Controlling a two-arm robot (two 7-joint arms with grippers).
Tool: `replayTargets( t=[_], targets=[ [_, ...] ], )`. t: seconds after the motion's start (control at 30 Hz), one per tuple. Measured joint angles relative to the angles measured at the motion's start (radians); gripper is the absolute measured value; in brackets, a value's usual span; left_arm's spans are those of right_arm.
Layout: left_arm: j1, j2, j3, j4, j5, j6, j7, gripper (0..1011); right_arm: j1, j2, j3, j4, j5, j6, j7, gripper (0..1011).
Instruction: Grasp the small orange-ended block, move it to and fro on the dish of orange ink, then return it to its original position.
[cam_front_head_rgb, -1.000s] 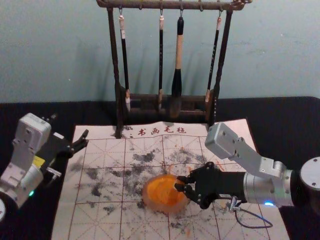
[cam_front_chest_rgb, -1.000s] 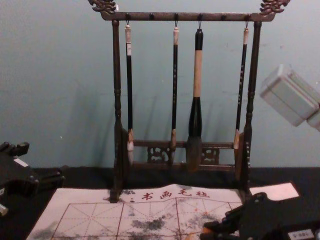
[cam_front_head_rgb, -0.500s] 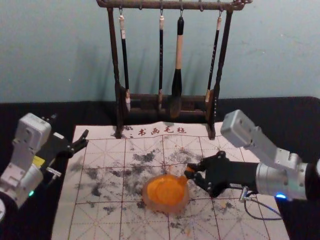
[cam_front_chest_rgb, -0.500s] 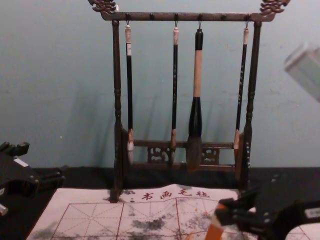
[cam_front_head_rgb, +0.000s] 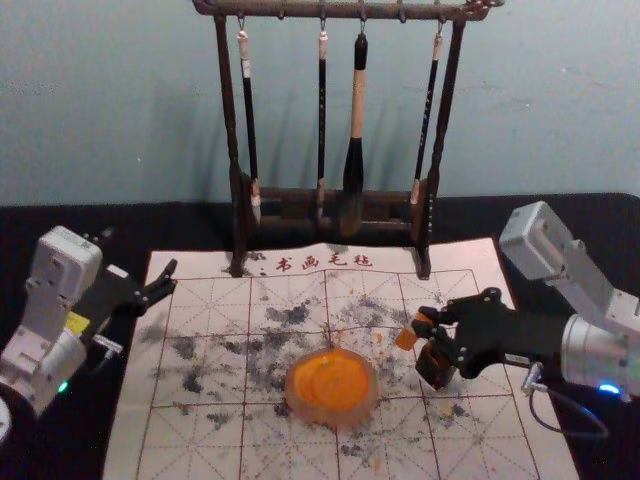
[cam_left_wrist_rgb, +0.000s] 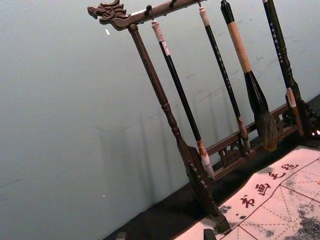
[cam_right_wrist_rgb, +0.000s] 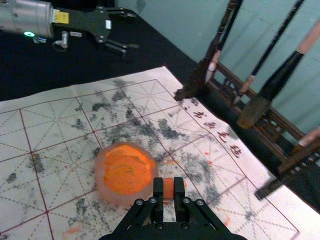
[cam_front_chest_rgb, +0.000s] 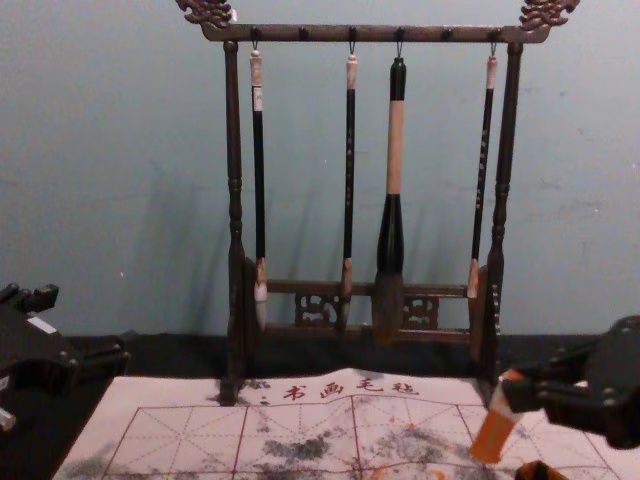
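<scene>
Head view: finding the right gripper (cam_front_head_rgb: 430, 328) above the gridded mat (cam_front_head_rgb: 215, 450), on the robot's right of the dish of orange ink (cam_front_head_rgb: 332, 390), gripping the small orange-ended block (cam_front_head_rgb: 406, 339) and holding it apart from the dish. Also seeing a dark, orange-marked object (cam_front_head_rgb: 435, 366) just beside that gripper, without being able to tell whether touching.

Chest view: adding a pale band between the block's orange ends, and revealing it tilting, its lower end pointing toward the robot's left.

Right wrist view: looking straight along the fingers (cam_right_wrist_rgb: 158, 192) and finding them closing on the block from both sides, only its width separating them.

Left gripper (cam_front_head_rgb: 141, 253): resting idle by the mat's far left corner, spreading wide open.

Left wrist view: facing the wooden rack (cam_left_wrist_rgb: 172, 122) and its hanging brushes (cam_left_wrist_rgb: 181, 90).
</scene>
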Motion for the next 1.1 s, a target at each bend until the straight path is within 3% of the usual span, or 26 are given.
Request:
replayTargets(
  t=[0.2, 0.67, 1.1],
  targets=[
    [0.000, 0.000, 0.000, 0.000, 0.000, 0.000, 0.000, 1001, -0.049, 0.027, 0.041, -0.029, 0.010, -0.009, -0.032, 91],
    [0.000, 0.000, 0.000, 0.000, 0.000, 0.000, 0.000, 1001, -0.116, 0.049, 0.093, -0.049, 0.015, -0.014, -0.059, 92],
    [0.000, 0.000, 0.000, 0.000, 0.000, 0.000, 0.000, 1001, -0.126, 0.037, 0.105, -0.030, 0.015, -0.010, -0.058, 92]
  ],
)
